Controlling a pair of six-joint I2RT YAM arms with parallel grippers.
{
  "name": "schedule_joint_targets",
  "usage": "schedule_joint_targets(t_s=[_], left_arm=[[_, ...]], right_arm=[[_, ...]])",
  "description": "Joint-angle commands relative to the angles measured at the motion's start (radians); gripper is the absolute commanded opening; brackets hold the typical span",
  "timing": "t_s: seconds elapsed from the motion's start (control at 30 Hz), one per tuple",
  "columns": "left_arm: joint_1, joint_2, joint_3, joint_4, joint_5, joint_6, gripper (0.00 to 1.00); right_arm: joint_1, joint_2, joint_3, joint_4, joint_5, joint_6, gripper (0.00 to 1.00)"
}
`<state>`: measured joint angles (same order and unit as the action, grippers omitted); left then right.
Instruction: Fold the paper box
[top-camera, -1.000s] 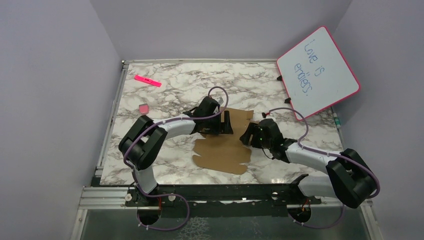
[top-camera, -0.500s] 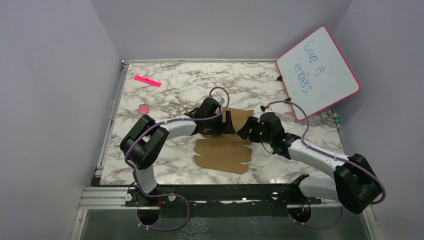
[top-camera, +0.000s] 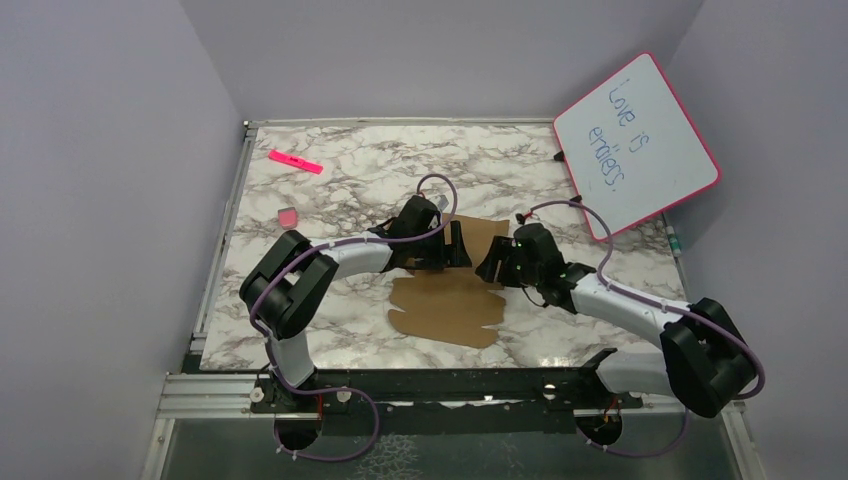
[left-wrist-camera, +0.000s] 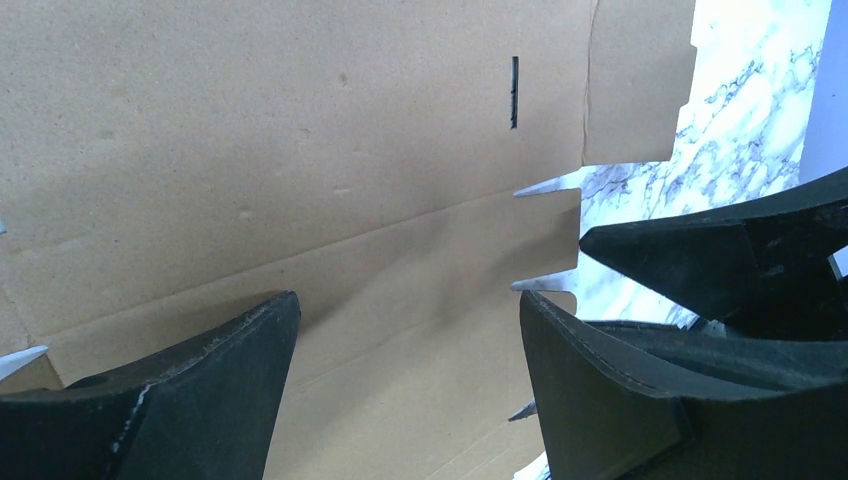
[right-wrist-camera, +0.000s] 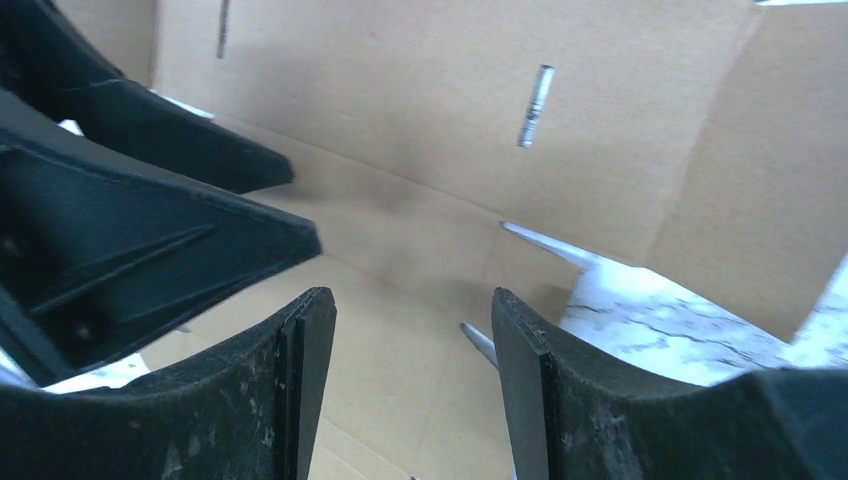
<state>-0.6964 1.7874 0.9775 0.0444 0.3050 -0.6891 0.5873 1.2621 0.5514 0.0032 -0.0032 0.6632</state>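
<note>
- Flat brown die-cut cardboard sheet, the paper box (top-camera: 445, 310), lies unfolded at the middle of the white-and-grey marbled bench (top-camera: 330, 190), between the two arms. Its near half rests flat. Whether the far panel is lifted off the bench cannot be told.
- Left claw (top-camera: 455, 245) hangs over the far half of the sheet, jaws spread wide, nothing between them but bare cardboard below. Judged reason: it sits beside a crease line, ready to pin the panel down while the other arm works.
- Right claw (top-camera: 490, 265) reaches in from the sheet's right edge, just beside the left one, nearly tip to tip. Its jaws are parted and pinch nothing. It looks to be lined up on the notched edge where the side tabs begin, probably to catch or push up a flap.
- A narrow slit (left-wrist-camera: 514, 92) is cut into the far panel, likely meant to take a locking tab later.
- Folding is judged barely begun: no wall stands, no tab is tucked.
- Bench surface: glossy, hard, probably slippery for thin card. A long pink marker (top-camera: 296, 161) and a small pink block (top-camera: 287, 216) lie well apart from the sheet, far left.
- Room: plain lilac walls (top-camera: 100, 200) on three sides. A pink-framed whiteboard (top-camera: 635, 145) with handwriting leans at the far right corner.
</note>
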Motion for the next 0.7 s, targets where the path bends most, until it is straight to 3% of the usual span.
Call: schedule_joint_targets(t_s=[0.0, 0.2, 0.43, 0.67], left_arm=[[-0.012, 0.005, -0.018, -0.002, 0.012, -0.006, 0.82], [-0.012, 0.004, -0.020, -0.002, 0.011, -0.006, 0.81], [-0.012, 0.001, -0.026, -0.005, 0.009, -0.010, 0.81], [-0.012, -0.009, -0.029, -0.005, 0.004, -0.013, 0.82]], right_arm=[[-0.003, -0.034, 0.016, -0.115, 0.152, -0.033, 0.64], [-0.007, -0.020, -0.028, -0.095, 0.174, -0.007, 0.66], [-0.007, 0.051, -0.034, -0.012, 0.065, 0.005, 0.66], [-0.007, 0.007, 0.008, -0.012, -0.020, -0.021, 0.66]])
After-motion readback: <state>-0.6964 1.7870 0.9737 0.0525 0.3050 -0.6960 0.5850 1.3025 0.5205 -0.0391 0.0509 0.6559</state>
